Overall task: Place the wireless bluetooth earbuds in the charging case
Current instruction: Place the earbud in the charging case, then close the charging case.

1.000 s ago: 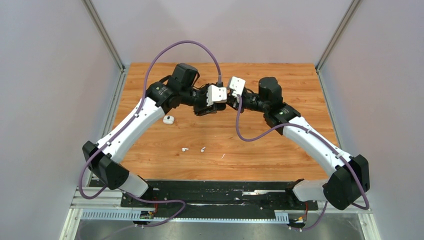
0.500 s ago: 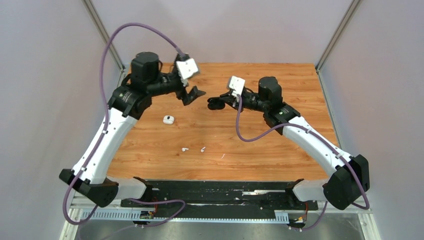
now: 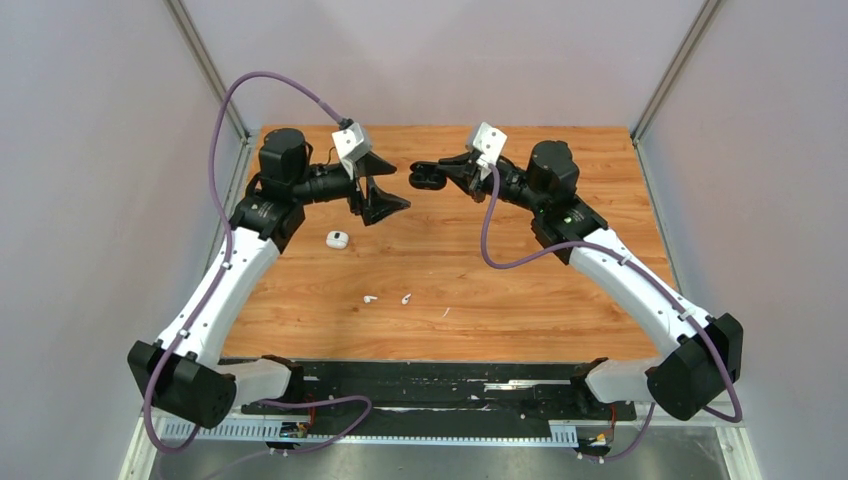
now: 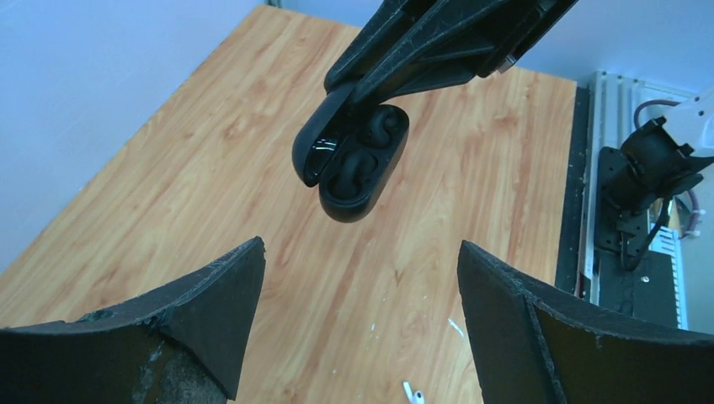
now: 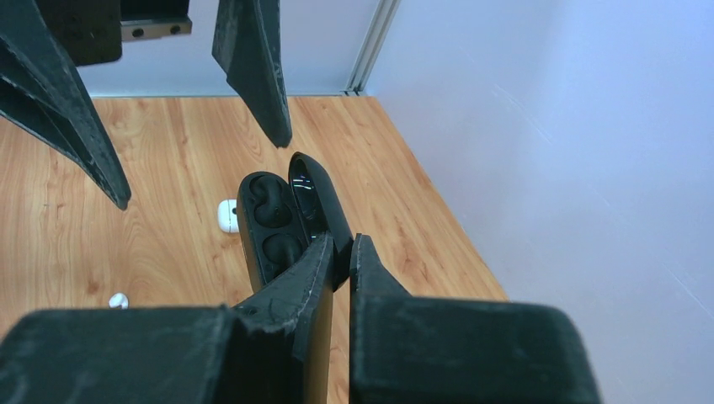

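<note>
A: What changed?
B: L gripper [image 3: 398,186] pulled back from case [image 4: 358,168], jaws now wide, empty. R gripper [image 5: 341,248] clamped on case, lid open, held aloft.
A: Buds [image 3: 371,298]?
B: On counter [image 3: 560,300], well apart from case. Prob. L gripper back on case next.

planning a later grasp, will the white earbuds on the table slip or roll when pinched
Likely fiddly: the earbuds are tiny beside the open left claw. Their rounded shape may skid or roll aside. They look light, so a nudge could scatter them.
</note>
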